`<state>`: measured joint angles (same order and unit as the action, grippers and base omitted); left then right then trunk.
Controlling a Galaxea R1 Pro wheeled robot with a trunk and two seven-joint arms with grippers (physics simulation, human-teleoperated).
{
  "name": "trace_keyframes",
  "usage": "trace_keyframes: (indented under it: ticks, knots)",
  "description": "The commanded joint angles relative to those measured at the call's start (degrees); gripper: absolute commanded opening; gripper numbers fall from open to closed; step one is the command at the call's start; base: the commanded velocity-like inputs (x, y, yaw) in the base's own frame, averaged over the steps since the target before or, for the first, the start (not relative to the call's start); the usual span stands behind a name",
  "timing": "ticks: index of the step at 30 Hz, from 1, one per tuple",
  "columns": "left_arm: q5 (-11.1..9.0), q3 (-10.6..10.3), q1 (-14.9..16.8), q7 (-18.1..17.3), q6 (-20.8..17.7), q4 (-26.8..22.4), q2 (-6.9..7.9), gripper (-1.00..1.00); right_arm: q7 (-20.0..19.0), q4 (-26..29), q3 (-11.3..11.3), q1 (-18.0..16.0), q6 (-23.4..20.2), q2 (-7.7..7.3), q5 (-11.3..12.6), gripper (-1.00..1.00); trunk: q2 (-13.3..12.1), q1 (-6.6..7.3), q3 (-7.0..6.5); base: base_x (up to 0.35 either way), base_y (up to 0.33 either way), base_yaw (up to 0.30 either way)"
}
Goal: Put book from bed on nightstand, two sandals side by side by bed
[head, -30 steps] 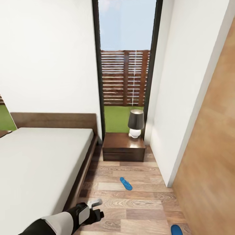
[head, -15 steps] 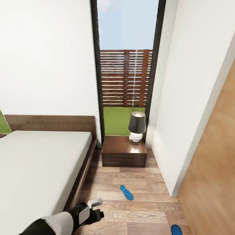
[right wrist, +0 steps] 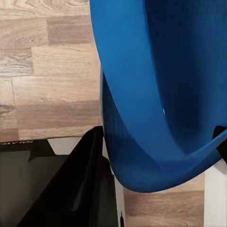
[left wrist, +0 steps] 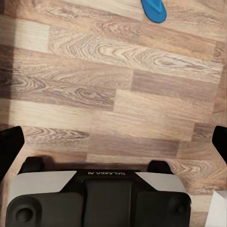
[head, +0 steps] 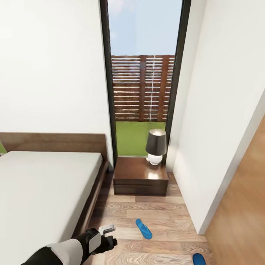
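1. White walls and a tall black-framed window (head: pixel 143 84) close off our bedroom; the wood-plank floor (head: pixel 162 217) runs between the bed (head: pixel 40 191) and the right-hand wall.
2. We see no book on the visible stretch of off-white mattress; the nightstand (head: pixel 140 176) under the window carries a lamp (head: pixel 155 146), with bare top left, so we judge a book would fit there.
3. One sandal (head: pixel 143 228) lies loose on the floor, its long axis slanting from near the bed's side away toward the right-hand wall.
4. We hold the other sandal (right wrist: pixel 156 94) in our right gripper (right wrist: pixel 163 175), the jaws pinching its sole, presumably to carry it beside its mate; a blue tip shows at the head view's lower edge.
5. Our left gripper (left wrist: pixel 111 146) hangs over bare floor beside the bed, jaws spread and empty.
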<state>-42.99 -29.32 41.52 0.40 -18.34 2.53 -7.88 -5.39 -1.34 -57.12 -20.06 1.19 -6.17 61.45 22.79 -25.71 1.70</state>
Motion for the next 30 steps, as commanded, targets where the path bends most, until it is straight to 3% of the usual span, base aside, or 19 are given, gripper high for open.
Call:
trace_keyframes:
  ticks: [1,16,30]
  knots:
    - [-0.61,-0.43,0.10,0.04,-0.11,0.11,-0.03,1.00,-0.54,-0.15,-0.45,-0.06,0.13,0.02,0.69,-1.00,0.13,-0.07,0.13,0.340,0.000,0.000]
    - [-0.61,-0.44,0.09,-0.01,-0.11,0.11,-0.02,1.00,-0.52,-0.15,-0.45,-0.06,0.13,0.02,0.69,-1.00,0.13,-0.07,0.13,0.321,0.000,0.000]
    - [-0.51,-0.45,0.09,-0.10,-0.11,-0.16,0.03,1.00,-1.28,0.29,-0.13,-0.09,0.11,-0.03,0.72,-1.00,0.13,-0.07,0.13,0.026,0.000,0.000]
